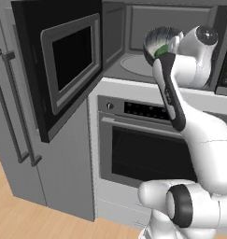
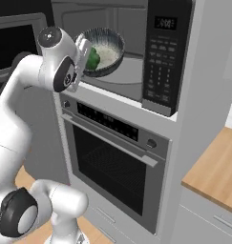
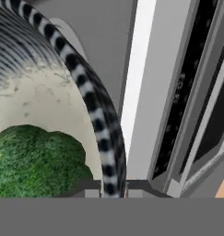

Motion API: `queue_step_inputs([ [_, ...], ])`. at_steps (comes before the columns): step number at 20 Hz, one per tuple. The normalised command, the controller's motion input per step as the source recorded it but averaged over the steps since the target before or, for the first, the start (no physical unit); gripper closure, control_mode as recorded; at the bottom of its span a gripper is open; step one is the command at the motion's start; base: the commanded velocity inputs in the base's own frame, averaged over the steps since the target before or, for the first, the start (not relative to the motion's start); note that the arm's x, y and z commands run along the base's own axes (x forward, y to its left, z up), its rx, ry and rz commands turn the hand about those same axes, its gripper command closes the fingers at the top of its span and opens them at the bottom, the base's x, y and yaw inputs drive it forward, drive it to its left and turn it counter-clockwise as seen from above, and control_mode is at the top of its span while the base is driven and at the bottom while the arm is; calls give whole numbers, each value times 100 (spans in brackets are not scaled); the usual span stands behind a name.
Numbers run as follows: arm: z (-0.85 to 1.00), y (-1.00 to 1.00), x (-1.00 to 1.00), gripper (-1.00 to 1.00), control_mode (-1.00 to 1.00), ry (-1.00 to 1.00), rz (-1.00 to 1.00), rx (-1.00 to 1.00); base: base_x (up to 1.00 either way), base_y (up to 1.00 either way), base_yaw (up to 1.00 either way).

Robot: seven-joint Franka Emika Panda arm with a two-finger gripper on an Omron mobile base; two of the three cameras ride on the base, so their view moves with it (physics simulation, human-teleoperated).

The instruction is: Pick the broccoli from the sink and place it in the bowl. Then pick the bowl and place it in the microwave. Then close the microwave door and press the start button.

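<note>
My gripper (image 3: 112,188) is shut on the rim of the dark speckled bowl (image 3: 98,120), one finger inside and one outside. The bowl (image 1: 160,38) hangs tilted on its side in the air at the mouth of the microwave (image 1: 133,28), above the front of the round turntable (image 1: 133,65). The green broccoli (image 3: 35,161) lies in the bowl against its whitish inside; the broccoli (image 2: 92,59) sits close to the gripper (image 2: 85,53). The microwave door (image 1: 63,65) stands wide open to the left. The sink is out of view.
The microwave's control panel (image 2: 160,57) is right of the cavity. Below it is a built-in oven (image 1: 143,149) with a long handle (image 2: 112,140). A grey fridge (image 1: 17,116) stands left and a wooden counter (image 2: 217,167) lies right.
</note>
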Motion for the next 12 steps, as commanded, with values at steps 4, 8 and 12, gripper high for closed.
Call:
queue_step_inputs([
  [4, -1, -35, 80, 100, -100, 1, 0, 7, 0, 0, 0],
  [8, -19, -23, 85, 100, -100, 5, 0, 0, 0, 0, 0],
  [12, -42, -3, 60, 100, -100, 0, 0, 0, 0, 0, 0],
])
